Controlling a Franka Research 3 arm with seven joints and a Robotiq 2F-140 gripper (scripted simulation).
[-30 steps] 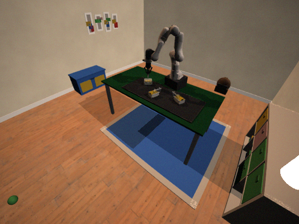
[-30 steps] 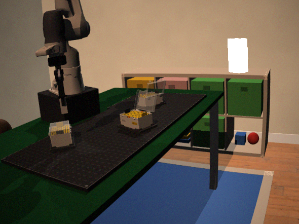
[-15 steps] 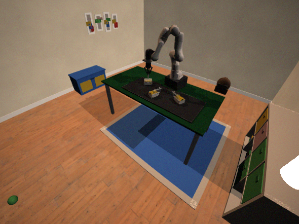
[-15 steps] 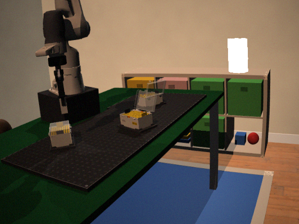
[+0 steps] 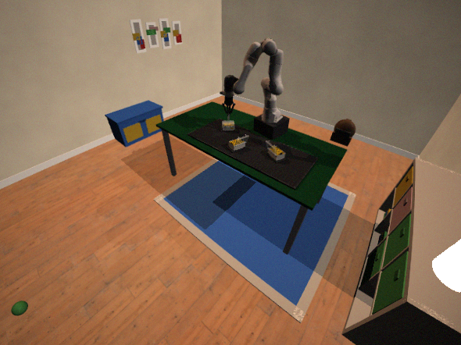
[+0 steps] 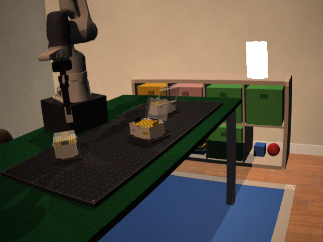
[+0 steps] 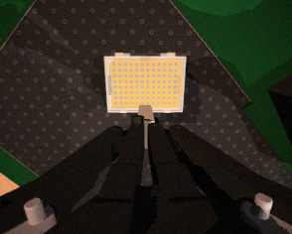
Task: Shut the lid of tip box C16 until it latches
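While the arm bends over from its black pedestal at the rear edge of the green bench, the gripper hangs point-down above the box nearest the bench's end by the blue cabinet; its fingers are clenched together with nothing between them, and in the exterior view their tips stand clear above the box, not touching it; seen from the wrist, the fingertips line up over the near edge of that box, whose clear lid lies flat down over the grid of yellow tips; the box sits squarely on the dark perforated mat that runs along the bench; two more boxes stand further along the mat toward the bench's other end, the middle box and the far box, each with its clear lid raised up at the back and its yellow tips uncovered; the labels on the box fronts are too small to read.
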